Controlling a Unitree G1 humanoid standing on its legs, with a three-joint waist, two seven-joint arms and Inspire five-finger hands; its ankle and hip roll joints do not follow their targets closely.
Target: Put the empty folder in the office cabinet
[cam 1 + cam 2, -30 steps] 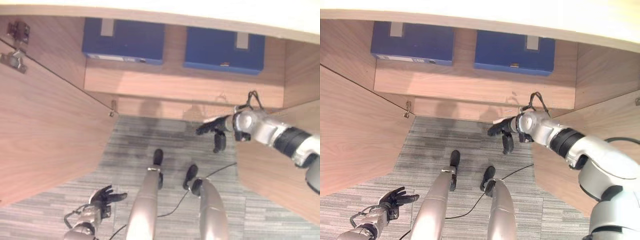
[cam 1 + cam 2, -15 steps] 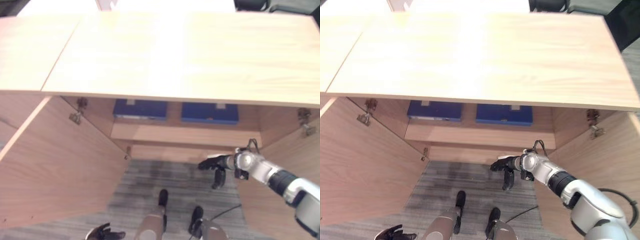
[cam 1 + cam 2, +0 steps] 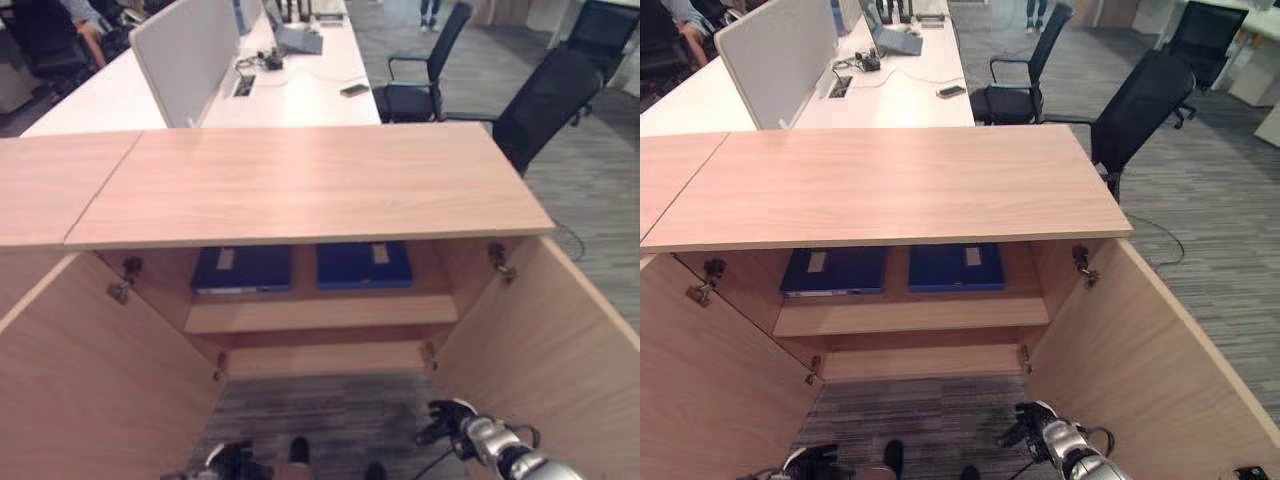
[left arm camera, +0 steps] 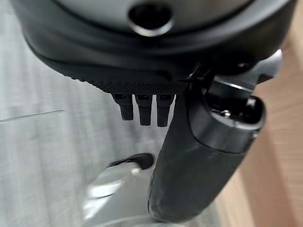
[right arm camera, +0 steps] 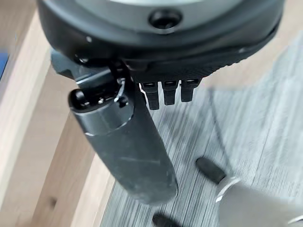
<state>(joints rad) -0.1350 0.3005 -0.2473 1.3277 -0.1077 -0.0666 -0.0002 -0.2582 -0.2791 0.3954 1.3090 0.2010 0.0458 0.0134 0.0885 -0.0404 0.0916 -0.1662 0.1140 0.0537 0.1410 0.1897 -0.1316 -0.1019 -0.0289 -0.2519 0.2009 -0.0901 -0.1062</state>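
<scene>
Looking into the open office cabinet point(image 3: 300, 180): two blue folders lie flat on the upper shelf point(image 3: 320, 313), one toward the shelf's left end point(image 3: 243, 268), one toward the middle-right point(image 3: 364, 264), just beside each other, not touching. Cannot tell which is the empty one. Judgement: placement looks done, since neither hand carries anything.

Both doors hang open, left door point(image 3: 90, 390) and right door point(image 3: 540, 350) swung out toward the robot. What is probably left: shutting them, if the task wants that.

Right hand point(image 3: 445, 420) sits low near the inner face of the right door, over the carpet point(image 3: 330, 410); its wrist view shows the fingers point(image 5: 164, 92) relaxed and straight, thumb out, holding nothing. Left hand point(image 3: 812, 462) is down by the bottom edge of the left door, also loose and empty, fingers point(image 4: 144, 112) straight.

Around: desk point(image 3: 280, 70) with a grey divider screen point(image 3: 185, 55) behind the cabinet, two black office chairs point(image 3: 540, 95) to the right rear. Nothing blocks the shelf; the open doors flank both arms closely.
</scene>
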